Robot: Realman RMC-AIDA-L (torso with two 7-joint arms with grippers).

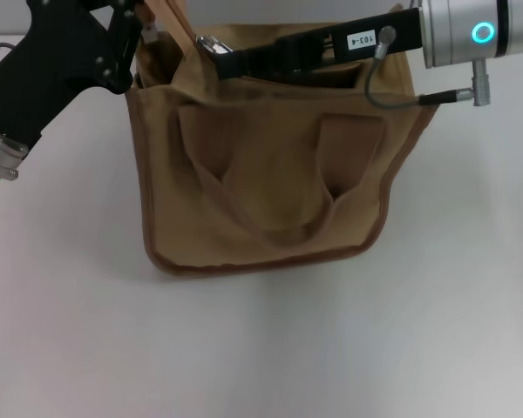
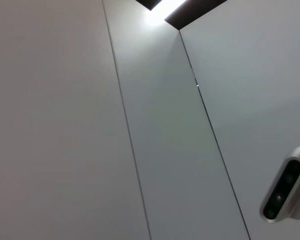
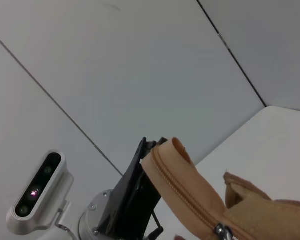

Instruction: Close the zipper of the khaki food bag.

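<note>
- Head view: the khaki food bag (image 1: 270, 174), a boxy canvas tote with darker brown piping and two looped handles, stands on the white desk (image 1: 261, 348) before the robot. The left end effector (image 1: 144, 30) meets the tan end of the zipper (image 1: 170, 26) at the bag's far left corner, apparently pinching it. The right end effector (image 1: 222, 54) reaches across the top opening to the silver pull tab (image 1: 211, 43); whether its fingers are pressed together cannot be told.
- Left wrist view: only wall panels and a camera housing (image 2: 287, 192); no bag.
- Right wrist view: the zipper strip (image 3: 185, 182) rises taut to the left end effector (image 3: 132, 192).
- Handling, judged: soft, light canvas that buckles; anchor the strip end, pull by the small, slippery metal tab.
</note>
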